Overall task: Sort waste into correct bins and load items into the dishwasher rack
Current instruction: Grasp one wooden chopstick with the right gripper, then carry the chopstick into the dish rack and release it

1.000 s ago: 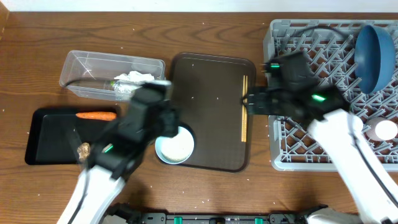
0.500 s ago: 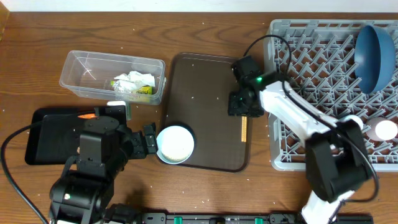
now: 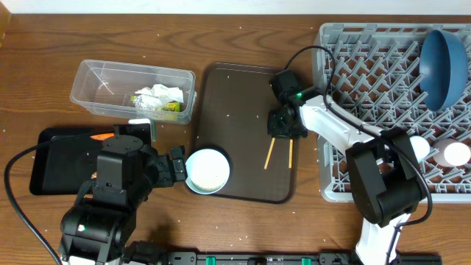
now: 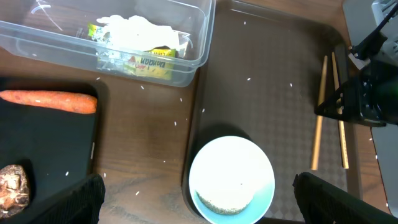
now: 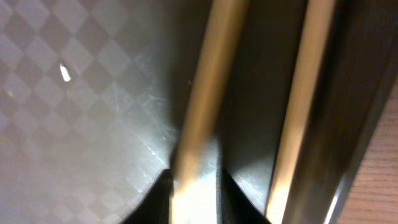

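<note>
My right gripper (image 3: pixel 285 131) is down on the pair of wooden chopsticks (image 3: pixel 290 151) at the right side of the brown serving tray (image 3: pixel 235 96). In the right wrist view its dark fingertips (image 5: pixel 163 194) are closing around one chopstick (image 5: pixel 208 93); the other stick (image 5: pixel 298 112) lies free beside it. The chopstick between the fingertips now lies slanted. My left gripper (image 3: pixel 179 166) stands open beside the pale white bowl (image 3: pixel 207 170), which sits between its fingers (image 4: pixel 78 199) in the left wrist view. The big blue plate (image 3: pixel 444 65) stands in the grey rack (image 3: pixel 368 66).
The clear tub (image 3: pixel 99 77) holds the tissue (image 3: pixel 158 93) and the wrapper (image 4: pixel 148 62). On the black tray (image 3: pixel 48 165) lie the carrot (image 4: pixel 48 101) and the brown lump (image 4: pixel 12 185). Rice grains (image 4: pixel 249 79) dot the serving tray and table. A small cup (image 3: pixel 455 153) sits in the rack.
The right gripper has come down and is closing on one chopstick, which has swung out of line with the other. The left arm settled beside the bowl with its jaws wide.
</note>
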{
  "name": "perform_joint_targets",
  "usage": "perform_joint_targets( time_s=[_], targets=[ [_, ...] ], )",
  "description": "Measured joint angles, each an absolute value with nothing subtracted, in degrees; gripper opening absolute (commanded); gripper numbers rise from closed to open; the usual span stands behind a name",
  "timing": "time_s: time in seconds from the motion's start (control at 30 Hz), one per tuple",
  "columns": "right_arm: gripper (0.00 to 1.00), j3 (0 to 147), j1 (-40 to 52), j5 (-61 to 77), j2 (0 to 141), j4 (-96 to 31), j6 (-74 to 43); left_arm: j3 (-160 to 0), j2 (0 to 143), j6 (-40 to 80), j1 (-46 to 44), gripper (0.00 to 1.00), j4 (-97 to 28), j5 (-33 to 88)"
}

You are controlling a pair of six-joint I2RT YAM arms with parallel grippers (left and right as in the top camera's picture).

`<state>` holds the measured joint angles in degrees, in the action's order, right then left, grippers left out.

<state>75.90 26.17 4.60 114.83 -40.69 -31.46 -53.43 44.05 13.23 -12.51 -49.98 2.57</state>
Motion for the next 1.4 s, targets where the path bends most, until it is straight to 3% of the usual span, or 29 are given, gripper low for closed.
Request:
perform_joint_targets(
  time_s=[0.47,0.67,0.87,1.07,1.23,1.4],
  targets=[
    [0.01,75.88,27.27,5.82,113.78,-39.70,-27.53,-53.43,44.05,13.23,-12.51,0.98,-49.98,2.57],
    [0.01,75.64,26.35,9.37,100.42,-45.95,-21.37,-53.43,44.14,13.23,-12.51,0.98,-50.02,2.57],
    [0.01,75.83,16.58,9.61,83.35,-49.60,-15.09,-53.43,44.14,13.23,-12.51,0.98,-50.06,2.57],
    [0.01,75.92,6.59,11.55,79.70,-52.56,-10.59,-53.43,44.14,13.23,-12.51,0.98,-50.09,2.57],
    [0.24,75.92,10.94,16.86,83.85,-53.12,-9.50,-53.43,44.16,13.23,-12.51,0.98,-50.09,2.57],
    [0.46,75.92,23.35,13.43,91.44,-51.48,-14.33,-53.43,44.14,13.23,-12.51,0.98,-50.11,2.57]
  ],
)
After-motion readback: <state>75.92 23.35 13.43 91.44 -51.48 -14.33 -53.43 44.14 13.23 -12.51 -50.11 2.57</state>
